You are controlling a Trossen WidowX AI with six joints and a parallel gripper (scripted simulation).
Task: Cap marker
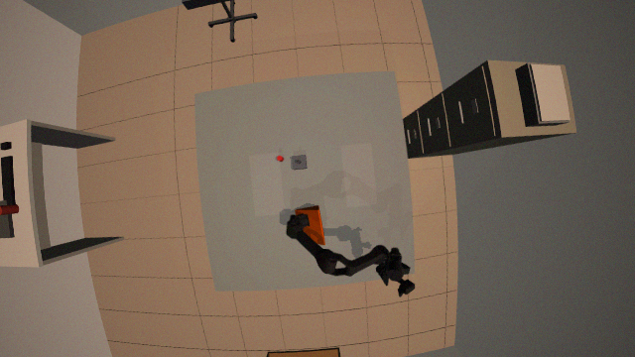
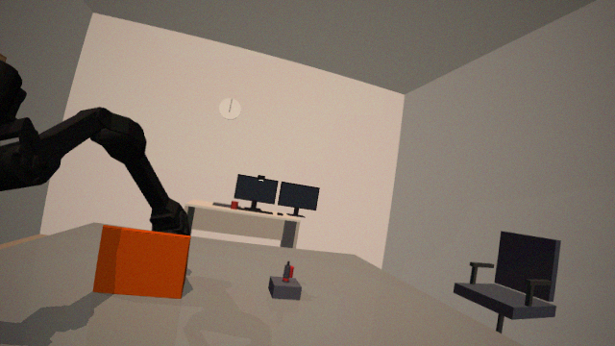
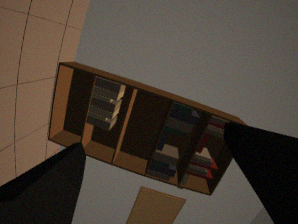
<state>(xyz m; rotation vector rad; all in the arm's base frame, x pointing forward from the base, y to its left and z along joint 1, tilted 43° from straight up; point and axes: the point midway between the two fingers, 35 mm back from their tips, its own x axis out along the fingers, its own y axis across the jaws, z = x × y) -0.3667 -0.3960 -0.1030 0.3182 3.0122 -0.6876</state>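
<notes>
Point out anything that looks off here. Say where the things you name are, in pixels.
The open hand (image 1: 403, 283) (image 3: 154, 140) looks oddly aimed: it points away from the marker (image 1: 298, 162) (image 2: 287, 270), and its wrist view shows a bookcase (image 3: 150, 91) and wall instead of the work. Otherwise nothing stands out: the marker is upright and the red cap (image 1: 280, 159) (image 2: 291, 271) beside its holder (image 1: 303, 167) (image 2: 286, 291).

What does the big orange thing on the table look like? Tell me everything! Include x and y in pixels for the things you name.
The orange box (image 1: 316, 220) (image 2: 149, 264) is plain and boxy, with flat sides and straight edges; the material looks smooth, maybe plastic or painted. It stands on the table, near the arm's end, away from the grey holder block (image 1: 302, 166) (image 2: 286, 291). Whether the arm touches it, I can't tell.
</notes>
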